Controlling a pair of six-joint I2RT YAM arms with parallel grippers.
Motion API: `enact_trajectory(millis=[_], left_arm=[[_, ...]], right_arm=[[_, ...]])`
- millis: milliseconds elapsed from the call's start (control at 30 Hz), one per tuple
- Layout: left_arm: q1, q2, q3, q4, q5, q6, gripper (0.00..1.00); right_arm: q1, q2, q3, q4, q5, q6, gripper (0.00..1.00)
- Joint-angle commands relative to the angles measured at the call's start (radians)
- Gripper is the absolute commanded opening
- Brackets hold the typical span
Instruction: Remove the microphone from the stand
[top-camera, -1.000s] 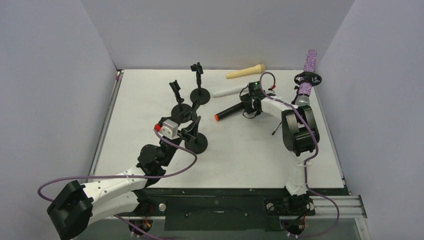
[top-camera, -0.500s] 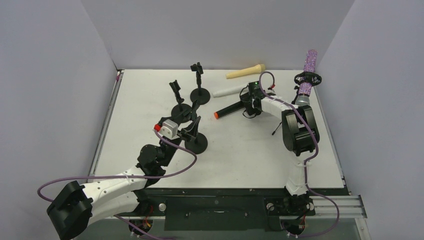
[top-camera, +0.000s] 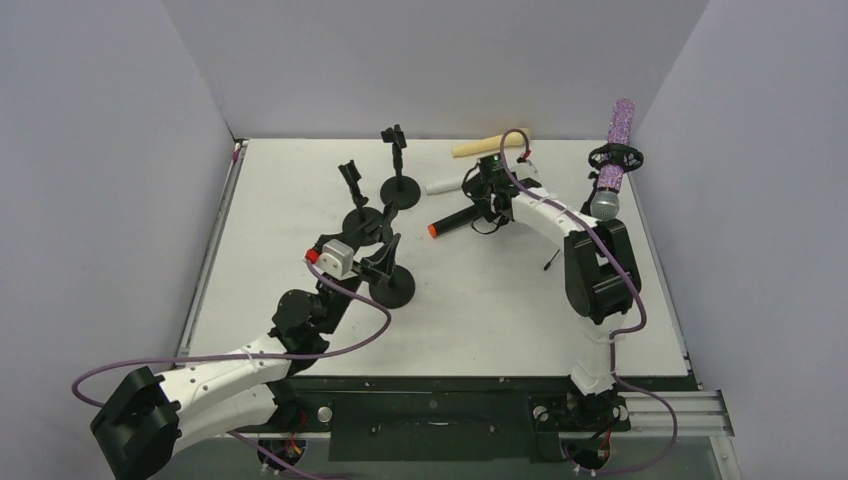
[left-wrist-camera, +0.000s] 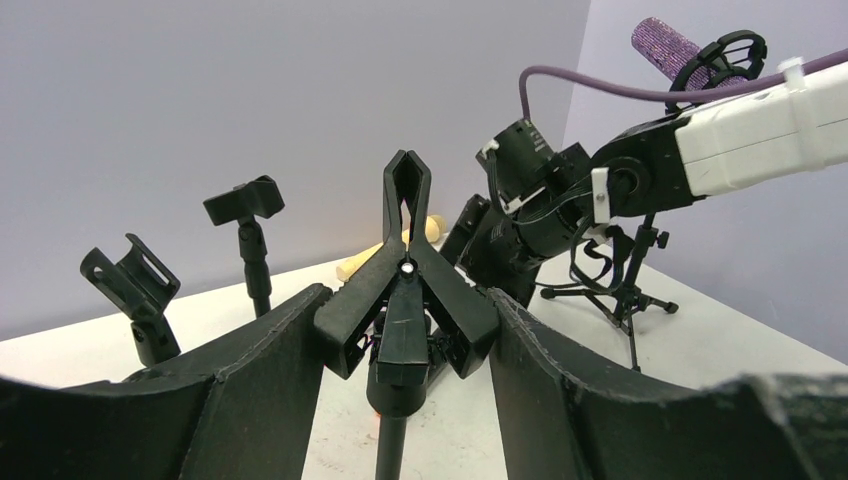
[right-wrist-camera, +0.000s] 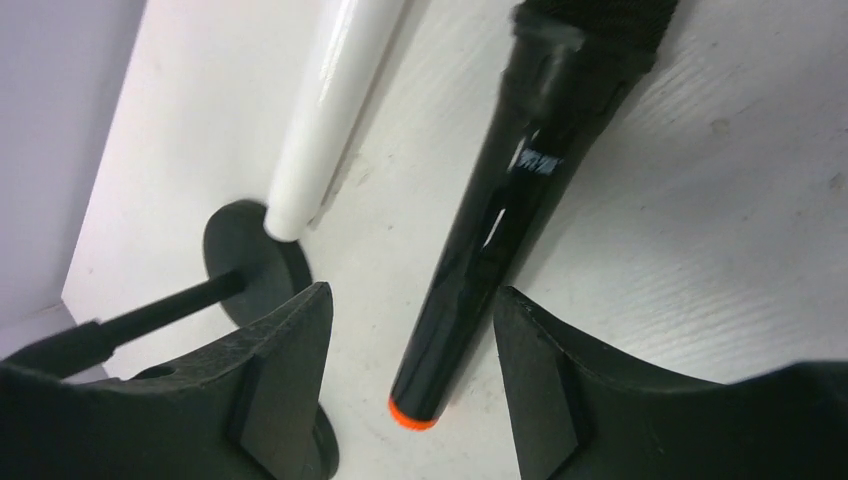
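Observation:
A purple glitter microphone (top-camera: 612, 150) sits slanted in a black tripod stand (top-camera: 621, 158) at the far right, also in the left wrist view (left-wrist-camera: 668, 45). A black microphone with an orange end (top-camera: 455, 221) lies on the table. My right gripper (top-camera: 487, 203) is open above it, fingers either side of its handle (right-wrist-camera: 500, 220), not touching. My left gripper (top-camera: 381, 262) is open, with the empty clip (left-wrist-camera: 405, 290) of a round-base stand (top-camera: 390, 285) between its fingers.
A white microphone (top-camera: 450, 182) and a cream one (top-camera: 490, 146) lie at the back of the table. Two more empty clip stands (top-camera: 399, 165) (top-camera: 356, 200) stand at centre left. Grey walls close in the left, right and back.
My right wrist has moved a little back and left over the black microphone, which stays on the table. The left arm has barely moved.

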Motion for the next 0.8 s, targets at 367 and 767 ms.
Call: enact_trajectory(millis=[367,767], left_arm=[[0.003,-0.102,0.05,-0.101,-0.034,-0.071,0.62],[0.008,-0.123,0.095,-0.225,-0.052,-0.057,0.69]], right_arm=[[0.14,-0.355,-0.137,0.137,0.114,-0.289,0.6],[0.215,-0.511,-0.366,0.362,0.03,-0.494,0.64]])
